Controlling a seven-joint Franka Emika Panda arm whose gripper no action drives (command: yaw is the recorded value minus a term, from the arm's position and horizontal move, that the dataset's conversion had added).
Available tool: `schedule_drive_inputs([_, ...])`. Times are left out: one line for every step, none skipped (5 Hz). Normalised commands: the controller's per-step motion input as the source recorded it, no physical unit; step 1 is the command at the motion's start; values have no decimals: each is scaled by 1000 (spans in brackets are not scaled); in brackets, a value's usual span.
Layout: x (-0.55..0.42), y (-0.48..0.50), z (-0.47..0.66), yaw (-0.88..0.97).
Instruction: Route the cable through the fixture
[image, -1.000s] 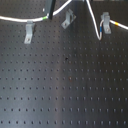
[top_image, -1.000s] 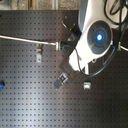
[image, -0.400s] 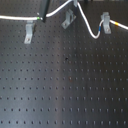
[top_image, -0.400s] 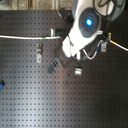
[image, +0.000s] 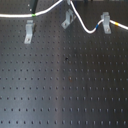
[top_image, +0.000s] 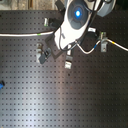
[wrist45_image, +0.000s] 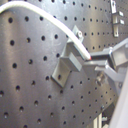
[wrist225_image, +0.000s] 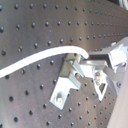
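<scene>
The claw (wrist225_image: 92, 62) pinches the long thin white cable (image: 50, 10) just beside the middle grey metal bracket (image: 67, 20) on the black perforated table (image: 65, 85). Threading seems underway; next, seat the cord in that clip.

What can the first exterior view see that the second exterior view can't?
The first exterior view shows the yellow and blue bands plainly; I can make them out in the second too. Only the second exterior view shows the robot arm with its round blue light, plus a small blue thing at the second exterior view's left edge. Both exterior views show the white cable, the metal fixtures and the black board full of holes.
</scene>
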Motion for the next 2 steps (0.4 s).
schedule_drive_inputs([-252,-132,171,-89])
schedule_drive_inputs([-296,-46,140,-60])
